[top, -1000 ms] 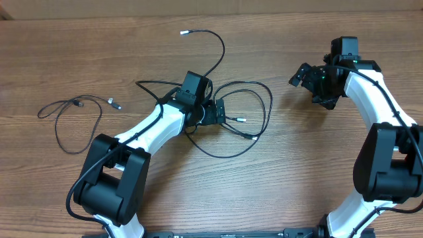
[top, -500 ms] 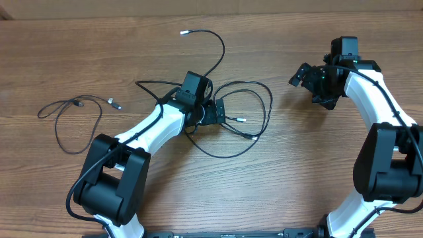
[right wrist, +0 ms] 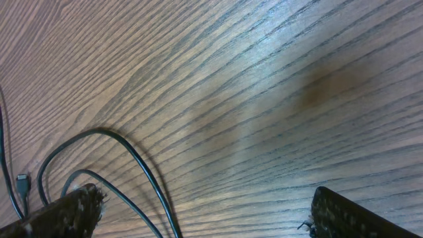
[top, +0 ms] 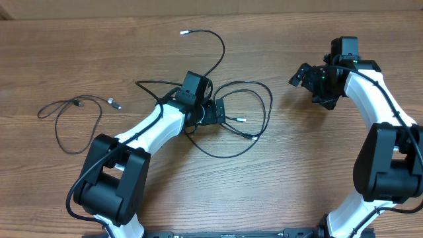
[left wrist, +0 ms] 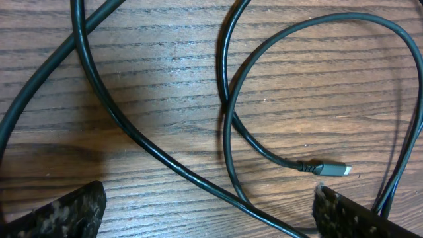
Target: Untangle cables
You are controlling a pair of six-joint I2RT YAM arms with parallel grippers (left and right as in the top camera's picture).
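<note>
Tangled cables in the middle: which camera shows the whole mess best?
The overhead view: it shows the whole tangle of cables by the left gripper. The left wrist view sees only a few crossing loops and one silver plug up close. The right wrist view catches some loops at its left edge.

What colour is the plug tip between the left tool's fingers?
The plug tip is silver; left wrist view shows it best.

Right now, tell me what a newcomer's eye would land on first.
The tangle of black cables at the table's centre stands out first, looping and crossing beneath the open left end effector. Next come a lone cable lying apart at the far left, and the right end effector, open at the upper right, away from the tangle.
</note>
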